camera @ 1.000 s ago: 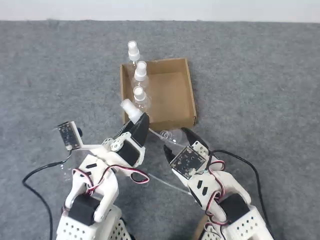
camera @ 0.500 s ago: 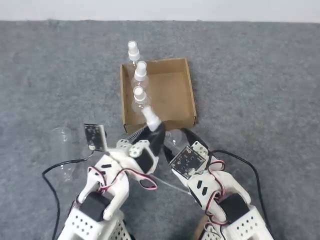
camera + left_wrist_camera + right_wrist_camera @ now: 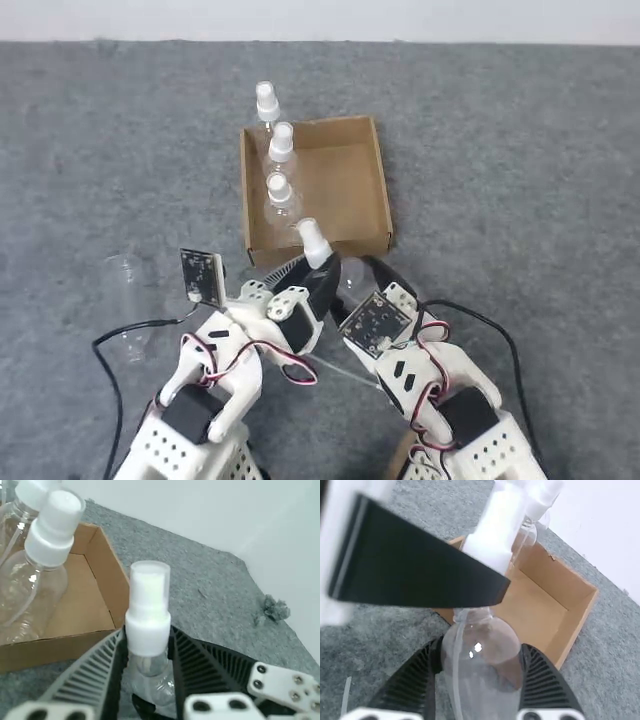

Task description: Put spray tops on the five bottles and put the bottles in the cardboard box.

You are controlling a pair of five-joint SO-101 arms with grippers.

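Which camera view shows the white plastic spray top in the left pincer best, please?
The left wrist view: the white plastic spray top stands whole and centred in the left pincer. The high view shows it small and tilted; the right wrist view shows it partly behind a black finger, over the clear plastic bottle.

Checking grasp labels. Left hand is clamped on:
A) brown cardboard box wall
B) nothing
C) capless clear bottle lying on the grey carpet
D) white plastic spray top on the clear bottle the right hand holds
D: the left hand is shut around the white plastic spray top, above the clear plastic bottle in the right hand.
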